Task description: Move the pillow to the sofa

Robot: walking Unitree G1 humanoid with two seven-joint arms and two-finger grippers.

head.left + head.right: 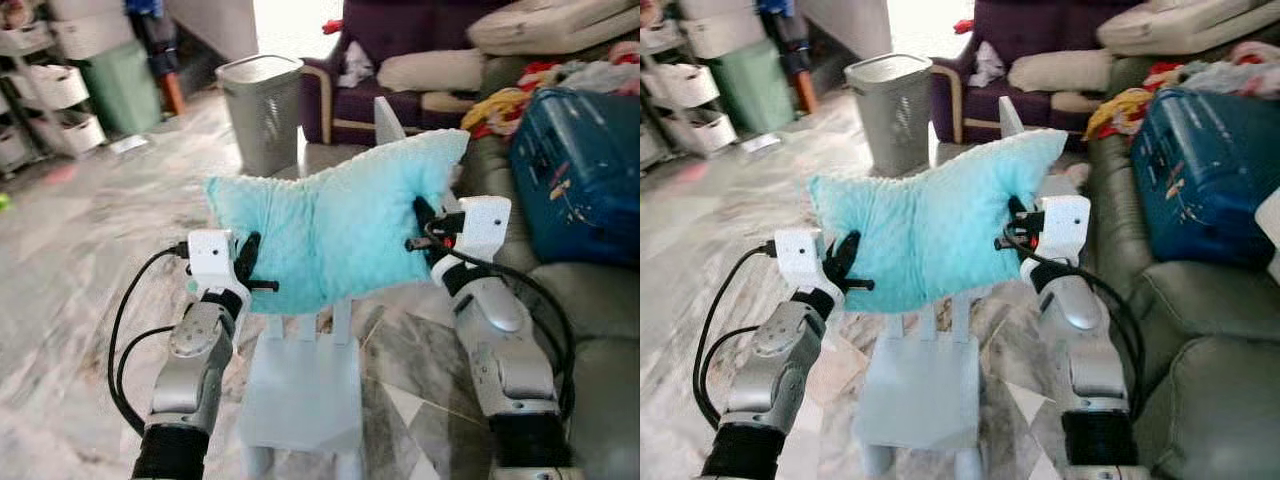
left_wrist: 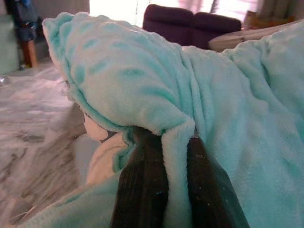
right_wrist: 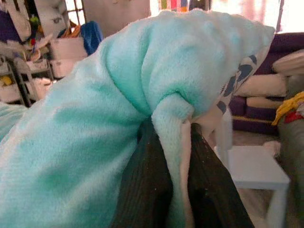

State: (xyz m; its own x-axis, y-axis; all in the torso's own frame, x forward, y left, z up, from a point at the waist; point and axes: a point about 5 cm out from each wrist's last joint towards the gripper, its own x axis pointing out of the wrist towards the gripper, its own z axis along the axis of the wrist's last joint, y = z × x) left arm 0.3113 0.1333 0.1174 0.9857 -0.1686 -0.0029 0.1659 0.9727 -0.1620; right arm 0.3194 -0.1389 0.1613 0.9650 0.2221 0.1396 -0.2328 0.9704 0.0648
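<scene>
The left gripper [image 1: 252, 268] and right gripper [image 1: 424, 226] each pinch an edge of the turquoise pillow [image 1: 335, 225], hanging above the small white chair [image 1: 300, 385]. Keep both pinches firm while swinging toward the grey sofa [image 1: 590, 320] at three o'clock.

There is one turquoise pillow [image 1: 335, 230] at the centre of the frame, pinched by two tools, the left tool [image 1: 252, 272] and the right tool [image 1: 424, 226]. Below it stands one pale chair [image 1: 300, 400], and at the upper middle one grey bin [image 1: 262, 110]. At the right lie one blue suitcase [image 1: 580, 170] and one grey sofa [image 1: 595, 320], with one purple sofa [image 1: 400, 60] at the top.
</scene>
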